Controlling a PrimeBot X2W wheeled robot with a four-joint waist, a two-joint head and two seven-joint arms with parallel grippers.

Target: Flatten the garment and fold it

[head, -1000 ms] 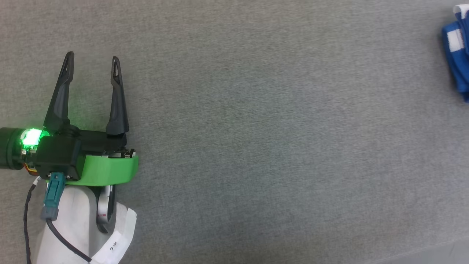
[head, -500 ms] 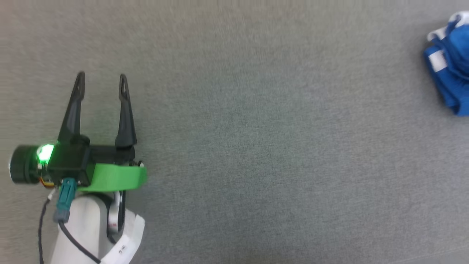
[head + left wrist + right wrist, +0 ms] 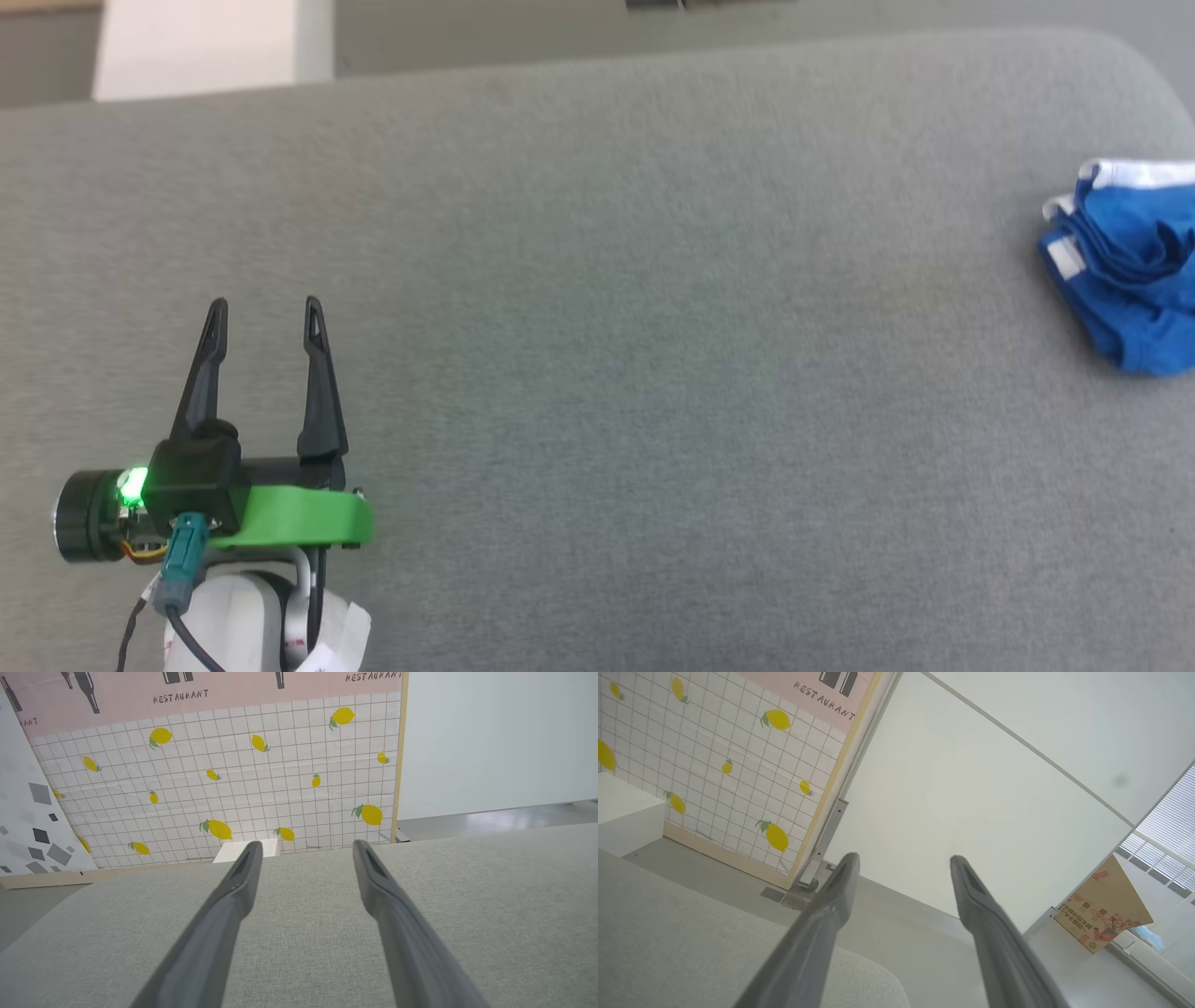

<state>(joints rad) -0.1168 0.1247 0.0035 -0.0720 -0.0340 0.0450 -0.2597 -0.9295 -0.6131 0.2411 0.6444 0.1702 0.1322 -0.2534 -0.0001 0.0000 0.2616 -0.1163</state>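
Both jaws: spread, empty.
Left gripper (image 3: 265,303): above the grey surface (image 3: 653,280), fingers pointing forward.
Right gripper (image 3: 903,857): aimed past the surface's corner.
Garment (image 3: 1125,280): crumpled heap on the surface, well to the right.

L gripper (image 3: 266,303): two long black tapered fingers (image 3: 322,401) w/ slotted tips, black body (image 3: 201,471), bright green curved bracket (image 3: 289,518), lit green LED (image 3: 133,485), teal connector (image 3: 182,560) + black cable (image 3: 184,635), white forearm (image 3: 233,625) w/ paper label (image 3: 341,639).

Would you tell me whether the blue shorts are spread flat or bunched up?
Bunched up: the shorts lie in a creased heap on the grey surface.
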